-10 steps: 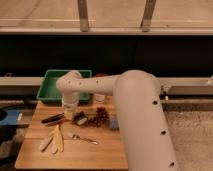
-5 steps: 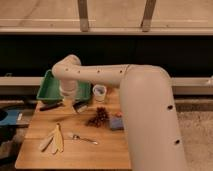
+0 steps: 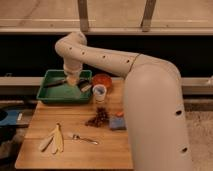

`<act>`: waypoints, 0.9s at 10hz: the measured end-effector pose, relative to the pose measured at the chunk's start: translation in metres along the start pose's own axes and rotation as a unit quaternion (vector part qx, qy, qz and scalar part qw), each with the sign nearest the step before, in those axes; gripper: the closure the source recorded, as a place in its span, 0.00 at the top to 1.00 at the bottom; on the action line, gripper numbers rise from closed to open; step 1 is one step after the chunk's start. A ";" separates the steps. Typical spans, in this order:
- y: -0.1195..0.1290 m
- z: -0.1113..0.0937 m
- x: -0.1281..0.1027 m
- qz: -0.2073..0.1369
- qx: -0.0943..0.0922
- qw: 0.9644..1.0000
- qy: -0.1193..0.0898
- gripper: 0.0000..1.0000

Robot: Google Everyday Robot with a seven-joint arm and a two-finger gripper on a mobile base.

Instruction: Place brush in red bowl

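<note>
Hand (image 3: pixel 74 82) is over the green rectangular plastic tub (image 3: pixel 50 96) at the bench's back-left corner. It hangs off the big white arm (image 3: pixel 150 100), which comes in from the right side and bends down over the tub.

Fingers are together, clamped on the slim black long-handled brush (image 3: pixel 56 83). The handle sticks out left of the hand, roughly level, above the tub floor. A dark-and-pale bit on the hand's right side is probably the brush head, but I can't make it out for sure. I also can't tell whether the brush touches the tub.

The small round orange-red bowl (image 3: pixel 103 79) sits just beside the tub's right wall, along the bench's back edge. A small white cup with a blue band (image 3: pixel 99 92) stands just in front of it and covers part of its rim. The brush is not in the red bowl; it's left of it, over the tub.

Rest of the wooden bench (image 3: pixel 105 152):
- A dark brown clump (image 3: pixel 98 118) lies near the middle.
- A small blue block (image 3: pixel 118 123) sits just right of the clump, close by the arm.
- Pale yellow peel-like strips (image 3: pixel 54 139) lie toward the front-left corner.
- A silver metal fork (image 3: pixel 82 138) lies flat just right of the strips, not touching them.
</note>
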 end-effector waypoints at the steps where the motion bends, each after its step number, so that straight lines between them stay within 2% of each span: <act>1: -0.021 -0.016 -0.001 0.014 0.020 1.000 -0.013 0.00; 2: -0.041 -0.035 0.002 0.041 0.040 0.998 -0.033 0.00; 3: -0.049 -0.041 0.008 0.052 0.049 0.997 -0.038 0.00; 9: -0.046 -0.039 0.005 0.052 0.047 0.997 -0.039 0.00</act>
